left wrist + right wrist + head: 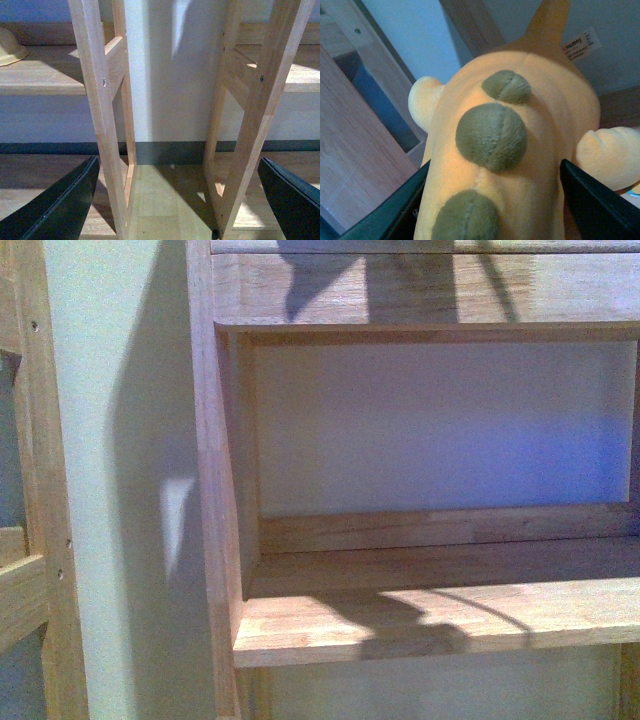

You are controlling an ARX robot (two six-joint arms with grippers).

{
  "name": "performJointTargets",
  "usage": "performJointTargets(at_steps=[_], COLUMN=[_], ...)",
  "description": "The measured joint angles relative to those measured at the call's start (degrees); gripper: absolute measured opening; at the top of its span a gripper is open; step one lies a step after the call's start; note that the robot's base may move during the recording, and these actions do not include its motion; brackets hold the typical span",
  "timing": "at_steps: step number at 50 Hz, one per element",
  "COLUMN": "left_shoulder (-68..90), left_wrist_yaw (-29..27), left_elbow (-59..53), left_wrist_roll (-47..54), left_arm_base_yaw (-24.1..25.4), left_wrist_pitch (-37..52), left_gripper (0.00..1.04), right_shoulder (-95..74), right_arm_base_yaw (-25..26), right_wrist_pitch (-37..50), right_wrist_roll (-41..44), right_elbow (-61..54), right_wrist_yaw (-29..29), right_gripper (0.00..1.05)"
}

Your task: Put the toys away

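The orange-yellow plush animal (535, 130) fills the right wrist view, seen from its back, with a row of olive-green round bumps, two short paler limbs and a white sewn label. My right gripper (492, 200) is shut on its body, one black finger on each side. My left gripper (177, 200) is open and empty, its two black fingers (60, 205) wide apart, facing two wooden shelf-frame posts (107, 125) and the floor between them. Neither gripper nor the plush shows in the front view.
The front view faces a wooden shelf unit with an open compartment (440, 430) and a shelf board (430, 615) below it; a second wooden frame (40, 540) stands at far left. A pale hat (10, 47) sits on a shelf in the left wrist view.
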State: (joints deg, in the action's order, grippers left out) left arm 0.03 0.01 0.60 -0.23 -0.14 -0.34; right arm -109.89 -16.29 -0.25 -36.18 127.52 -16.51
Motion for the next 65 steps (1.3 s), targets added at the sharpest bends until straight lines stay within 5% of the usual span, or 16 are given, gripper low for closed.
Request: performJointTargets(at_steps=[8, 32, 49, 65], left_shoulder=[0.0, 0.0, 0.0, 0.0], left_wrist_yaw=[0.0, 0.0, 0.0, 0.0], left_elbow=[0.0, 0.0, 0.0, 0.0], left_wrist_roll=[0.0, 0.0, 0.0, 0.0], left_arm_base_yaw=[0.0, 0.0, 0.0, 0.0], left_wrist_pitch=[0.0, 0.0, 0.0, 0.0], left_gripper=[0.98, 0.98, 0.98, 0.98], right_shoulder=[4.7, 29.5, 67.1, 91.1], right_arm_base_yaw=[0.9, 6.0, 6.9, 23.3], right_wrist_pitch=[2.7, 12.7, 20.3, 18.5], right_wrist_roll=[0.2, -2.7, 25.8, 26.8], right_elbow=[-6.2, -34.0, -76.5, -103.6], right_wrist_yaw=[0.4, -1.3, 3.5, -5.2], right_gripper=[0.99, 0.98, 0.98, 0.98])
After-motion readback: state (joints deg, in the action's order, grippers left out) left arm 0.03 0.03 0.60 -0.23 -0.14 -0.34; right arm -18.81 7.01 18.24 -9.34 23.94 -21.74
